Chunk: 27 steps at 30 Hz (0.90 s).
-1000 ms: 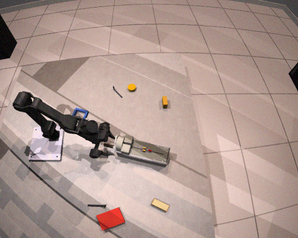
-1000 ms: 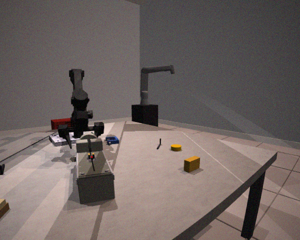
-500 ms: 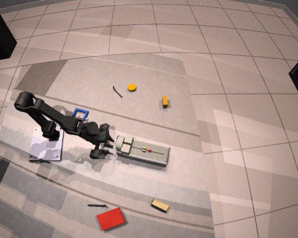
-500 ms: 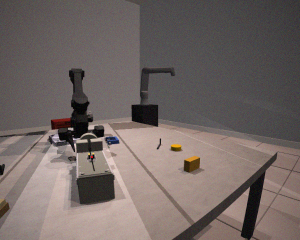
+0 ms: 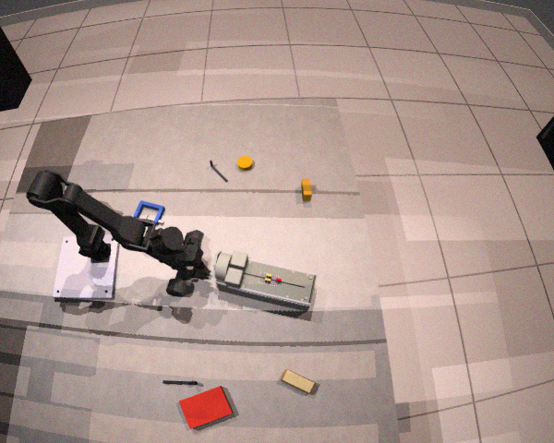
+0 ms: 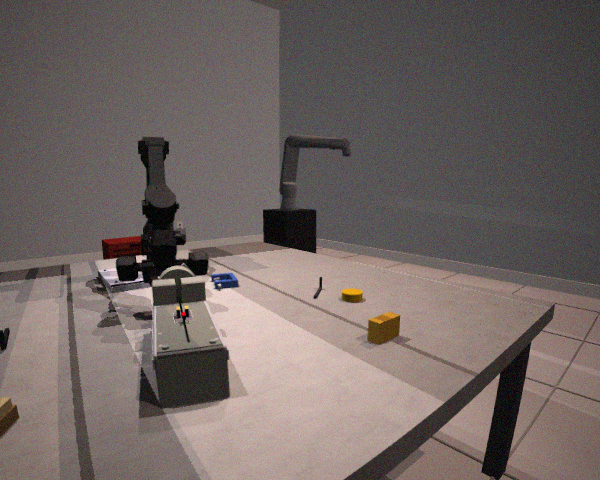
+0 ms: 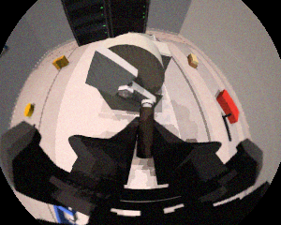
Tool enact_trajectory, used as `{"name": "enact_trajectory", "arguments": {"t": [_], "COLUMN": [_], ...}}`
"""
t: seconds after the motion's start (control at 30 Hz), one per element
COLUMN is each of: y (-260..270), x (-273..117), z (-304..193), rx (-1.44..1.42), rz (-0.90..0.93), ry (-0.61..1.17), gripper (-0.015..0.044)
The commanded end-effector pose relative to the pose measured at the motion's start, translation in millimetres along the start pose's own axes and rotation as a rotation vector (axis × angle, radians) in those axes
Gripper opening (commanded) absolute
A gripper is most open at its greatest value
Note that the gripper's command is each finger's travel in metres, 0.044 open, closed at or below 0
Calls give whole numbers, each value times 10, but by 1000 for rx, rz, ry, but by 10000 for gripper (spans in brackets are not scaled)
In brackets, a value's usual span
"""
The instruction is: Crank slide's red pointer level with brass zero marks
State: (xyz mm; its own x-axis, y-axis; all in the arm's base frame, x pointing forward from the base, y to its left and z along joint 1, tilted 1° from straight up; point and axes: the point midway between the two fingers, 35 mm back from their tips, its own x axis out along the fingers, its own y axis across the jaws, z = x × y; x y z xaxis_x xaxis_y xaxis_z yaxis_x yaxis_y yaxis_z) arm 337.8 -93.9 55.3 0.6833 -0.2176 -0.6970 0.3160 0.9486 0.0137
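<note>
The grey-green machine stands on the table with its crank end facing the arm. Its red pointer sits in the slot, off the brass zero marks, on the side away from the crank. The crank's pale arm leads to a dark brown handle. My gripper is shut on this handle, one finger at each side. In the exterior view the fingertips and the handle are hidden behind the machine.
A blue frame lies near the arm's base. A yellow disc, an orange block and a thin dark rod lie on one side; a red block, a tan block and a black rod on the other.
</note>
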Motion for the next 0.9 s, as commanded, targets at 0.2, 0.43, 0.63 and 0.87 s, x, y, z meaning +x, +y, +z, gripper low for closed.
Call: {"name": "enact_trajectory", "arguments": {"t": [0.2, 0.43, 0.63, 0.87], "y": [-17, -65, -85, -66], "x": [-14, -66, -134, -211], "z": [15, 64, 133, 212], "rx": [-1, -1, -1, -1], "rz": [1, 0, 0, 0], "ry": [5, 5, 5, 5], "gripper": [0, 0, 0, 0]}}
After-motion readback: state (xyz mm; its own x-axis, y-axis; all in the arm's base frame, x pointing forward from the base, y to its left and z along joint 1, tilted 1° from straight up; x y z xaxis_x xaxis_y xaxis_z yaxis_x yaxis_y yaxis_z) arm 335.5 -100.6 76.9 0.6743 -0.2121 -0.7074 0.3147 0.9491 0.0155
